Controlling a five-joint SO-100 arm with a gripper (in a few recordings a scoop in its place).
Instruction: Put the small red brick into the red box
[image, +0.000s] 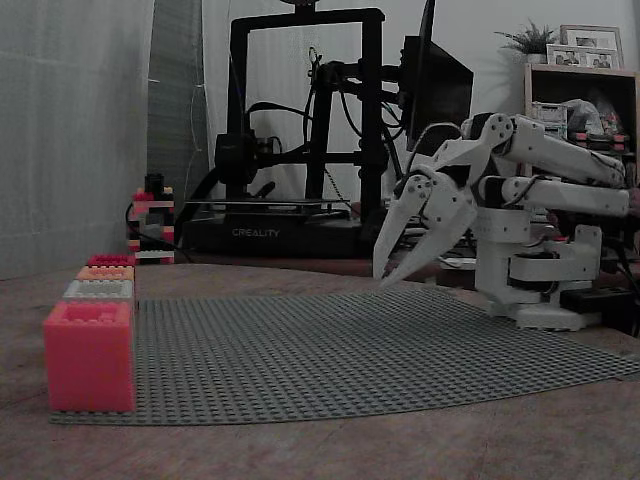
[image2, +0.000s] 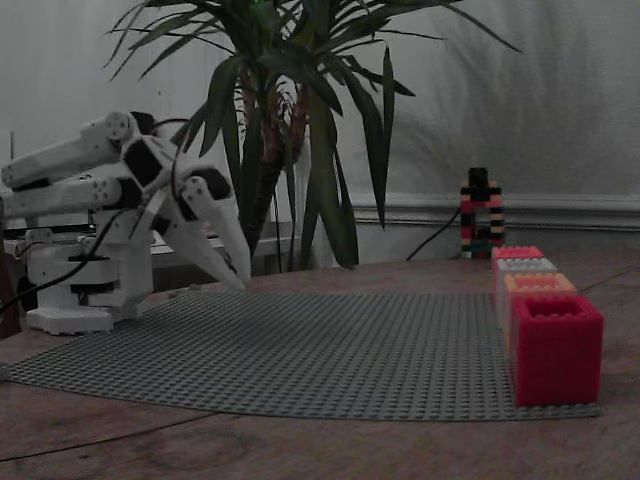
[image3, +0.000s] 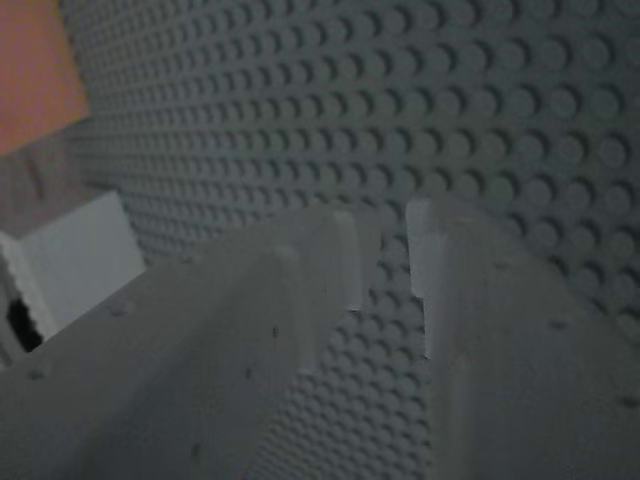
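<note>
Four boxes stand in a row along one edge of the grey studded baseplate (image2: 330, 350). Nearest in a fixed view is the red box (image2: 556, 345), its cavity dark and its contents hidden; behind it the orange box (image2: 538, 284), a grey box (image2: 526, 265) and a pinkish box (image2: 517, 252). Well apart, over the far edge of the plate, hangs the white tool (image: 395, 270), its fingers slightly spread and holding nothing, which the wrist view (image3: 385, 260) confirms. The small red brick cannot be made out in these views. Judged so, the grasp and the drop are both already done.
</note>
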